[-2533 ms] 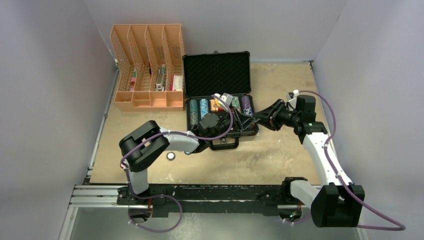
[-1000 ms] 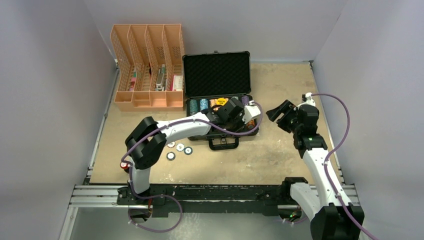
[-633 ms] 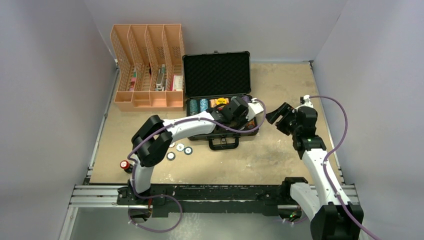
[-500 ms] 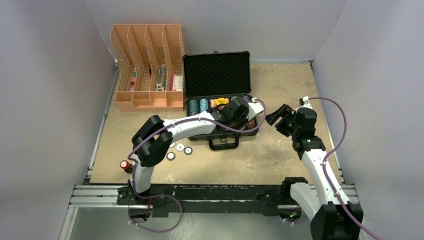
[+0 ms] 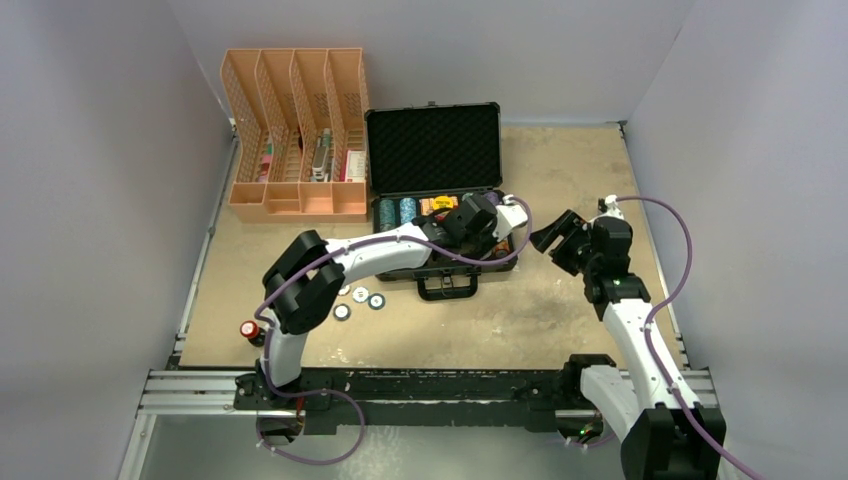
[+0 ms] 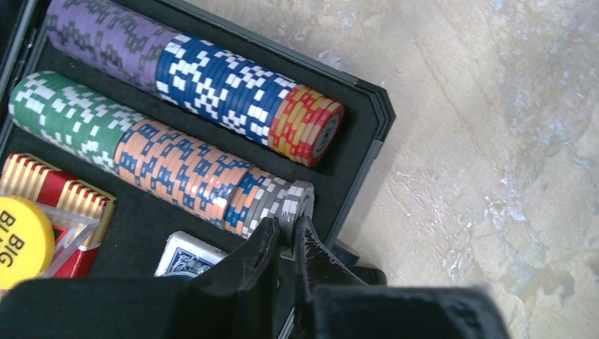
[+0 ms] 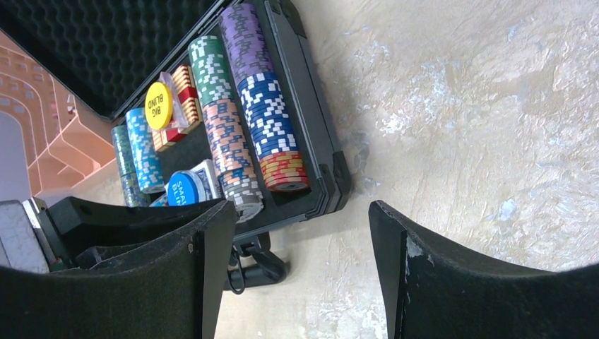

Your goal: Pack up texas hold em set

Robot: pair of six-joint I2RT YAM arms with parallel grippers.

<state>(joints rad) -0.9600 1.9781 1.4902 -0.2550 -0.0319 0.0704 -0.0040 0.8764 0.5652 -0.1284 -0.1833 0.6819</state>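
Right, far left at the back stands the orange file organiser (image 5: pixel 295 135), upright against the wall, and down near the front edge of the tabletop (image 5: pixel 560 320) sits a small red-and-black bottle (image 5: pixel 249 330). Moving along, a few small button discs (image 5: pixel 360 297) lie loose on the tabletop, just in front of the case's left corner. Centre stage, the black hard case (image 5: pixel 433 150) is open, with its foam-lined lid standing up at the back and its handle (image 5: pixel 447 288) facing the arms. Inside, rows of poker chips (image 6: pixel 212 78) lie on edge: purple, blue and red-yellow in one row, green, orange-blue and grey in the next. A red card deck (image 6: pixel 56 201) has a yellow Big Blind button (image 6: pixel 21 240) on it, with a blue card deck (image 6: pixel 187 258) near it. The left pincer (image 6: pixel 286 240) reaches in over the case's right end, fingers pressed almost together on the rim of the last grey chip (image 6: pixel 300 199) in its row. Over to the right, the right pincer (image 7: pixel 302 226) hovers above bare tabletop just beside the case, jaws spread wide.
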